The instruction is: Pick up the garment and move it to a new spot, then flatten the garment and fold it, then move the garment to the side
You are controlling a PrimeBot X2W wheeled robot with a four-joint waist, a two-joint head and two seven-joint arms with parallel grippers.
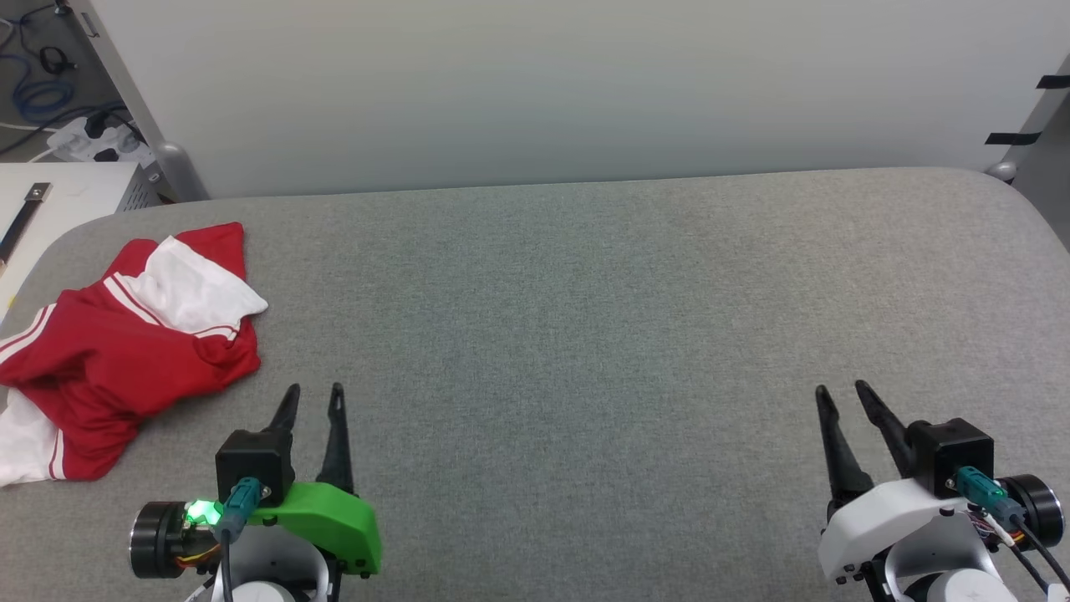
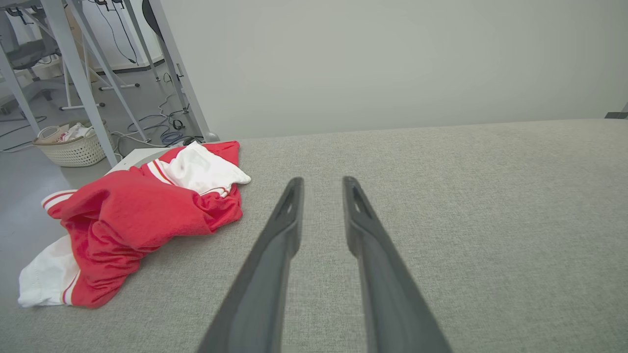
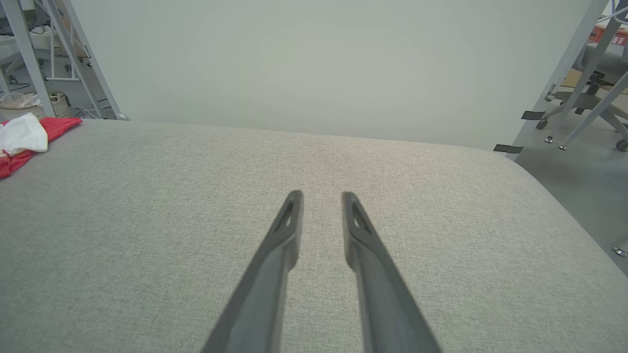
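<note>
Okay, head view: the garment [image 1: 125, 351] lies crumpled at the far left of the grey fabric tabletop [image 1: 585, 318]. Its red body is bunched, one white sleeve is flopped over the top, and another white sleeve sits at the near-left edge with striped trim showing. The left hand [image 1: 314, 388] is at lower left, fingers parted by a narrow gap with nothing between them. It is just right of the garment and not touching it. The right hand [image 1: 841, 388] is at lower right, also parted and empty, well apart from the garment. A pale wall [image 1: 543, 84] runs behind the tabletop, and a power strip [image 1: 92, 138] with cables sits on the floor at upper left.

Left wrist view: the left hand [image 2: 322, 180] points across the tabletop [image 2: 466, 206], its two dark fingers apart and gripping nothing. The garment [image 2: 132, 220] is in a heap to the left of the fingers, near them with a gap between. A white basket [image 2: 73, 147] stands on the floor beyond, among metal frame legs [image 2: 78, 83]. The fingertips are well above the fabric, not touching it.

Right wrist view: the right hand [image 3: 322, 194] has its fingers apart, with only bare fabric between them. The garment [image 3: 19, 137] is just a red-and-white bit at the far left edge of the tabletop [image 3: 441, 206]. A chair [image 3: 598, 83] stands on the floor at right.
</note>
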